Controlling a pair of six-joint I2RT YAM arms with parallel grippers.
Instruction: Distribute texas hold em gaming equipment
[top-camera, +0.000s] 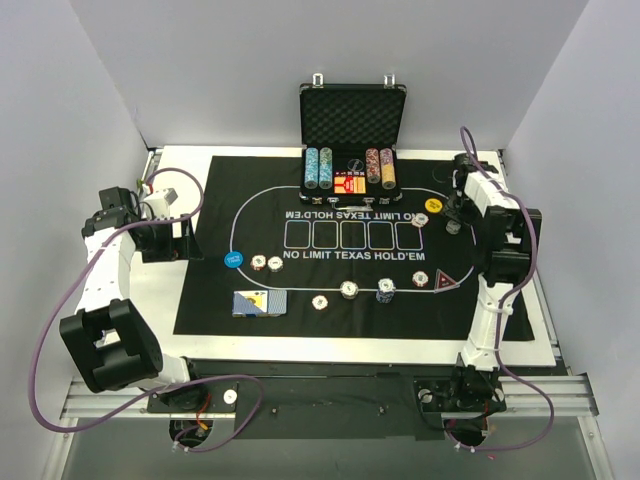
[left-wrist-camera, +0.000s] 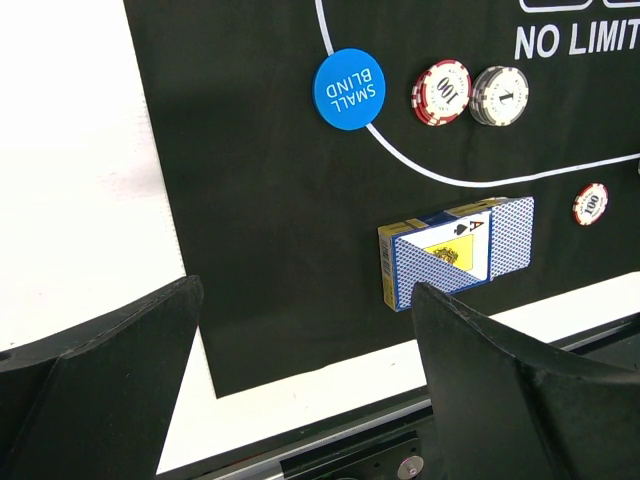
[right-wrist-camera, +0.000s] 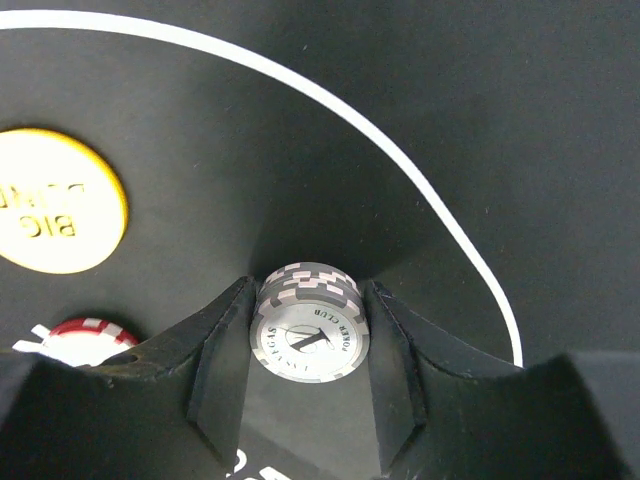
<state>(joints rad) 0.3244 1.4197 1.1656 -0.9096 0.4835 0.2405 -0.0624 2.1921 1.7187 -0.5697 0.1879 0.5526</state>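
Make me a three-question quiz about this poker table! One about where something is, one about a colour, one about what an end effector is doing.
1. Where is the card deck? A) on the floor B) on the black mat C) in a drawer
2. What colour is the SMALL BLIND disc? A) blue B) yellow C) red
3. The right end effector is: A) wide open B) holding cards C) shut on a grey chip stack
Answers: 1 B, it lies on the mat. 2 A, its face is blue. 3 C, its fingers press the stack's sides.
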